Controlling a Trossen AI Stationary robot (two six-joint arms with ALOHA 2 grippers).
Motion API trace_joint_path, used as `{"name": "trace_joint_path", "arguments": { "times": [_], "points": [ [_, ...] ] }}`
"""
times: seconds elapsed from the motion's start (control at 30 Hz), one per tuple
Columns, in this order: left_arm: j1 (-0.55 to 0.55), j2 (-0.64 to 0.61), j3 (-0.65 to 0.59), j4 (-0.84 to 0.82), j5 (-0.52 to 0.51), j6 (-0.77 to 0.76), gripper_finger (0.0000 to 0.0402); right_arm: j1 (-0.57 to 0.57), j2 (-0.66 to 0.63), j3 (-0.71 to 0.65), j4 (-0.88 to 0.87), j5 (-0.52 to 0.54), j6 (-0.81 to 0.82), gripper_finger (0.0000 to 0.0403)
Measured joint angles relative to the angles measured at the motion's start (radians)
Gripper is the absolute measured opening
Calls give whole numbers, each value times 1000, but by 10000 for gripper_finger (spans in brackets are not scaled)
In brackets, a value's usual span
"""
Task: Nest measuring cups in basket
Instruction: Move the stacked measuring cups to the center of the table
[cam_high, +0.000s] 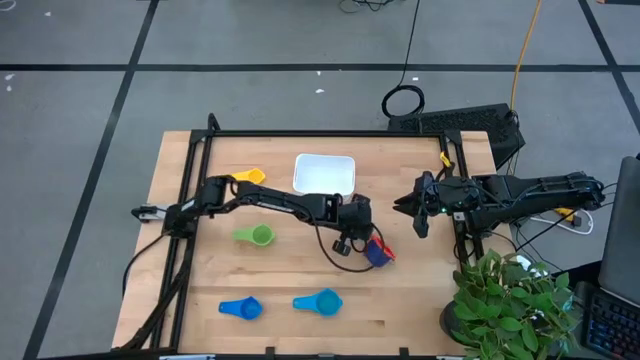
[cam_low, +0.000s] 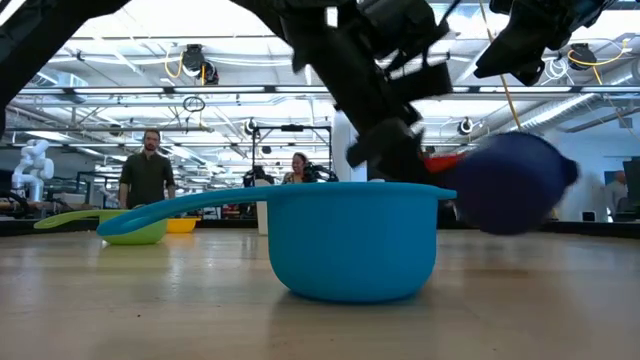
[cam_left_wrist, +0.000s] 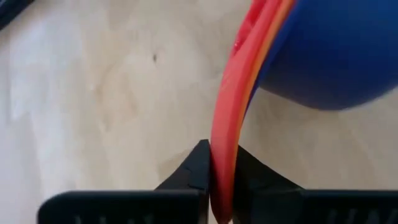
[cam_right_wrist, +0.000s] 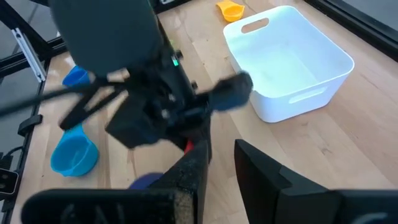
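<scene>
Two arms share our table (cam_high: 180, 300), where the basket (cam_high: 324, 172) sits top centre, right gripper (cam_high: 412, 206) idle and parted, while our left gripper (cam_left_wrist: 217, 180) pinches the red-orange-navy cups' (cam_high: 378, 252) thin handles, which could slip sideways.

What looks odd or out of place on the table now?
The left gripper pinches stacked red and orange handles of cups nested with a navy plastic measuring cup, outside the empty white rectangular basket.

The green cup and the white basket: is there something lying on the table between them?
No. In the high view, only bare wood and the left arm, crossing above it, separate the green cup from the white basket.
</scene>
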Motion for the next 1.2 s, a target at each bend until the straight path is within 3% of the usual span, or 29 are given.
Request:
{"name": "trace_joint_path", "arguments": {
  "times": [0.3,0.63,0.97,1.2],
  "points": [
    [-67,-31,0,-170,-352,-60,23,0,0,0,0,0,2,73],
    [-175,-34,-101,-287,-768,-307,23,0,0,-22,17,-2,-3,73],
    [-271,-36,-242,-477,-932,-636,23,0,-2,-147,121,-4,-4,73],
    [-335,-96,-307,-547,-898,-748,23,0,-2,-182,174,-8,-4,73]
  ]
}}
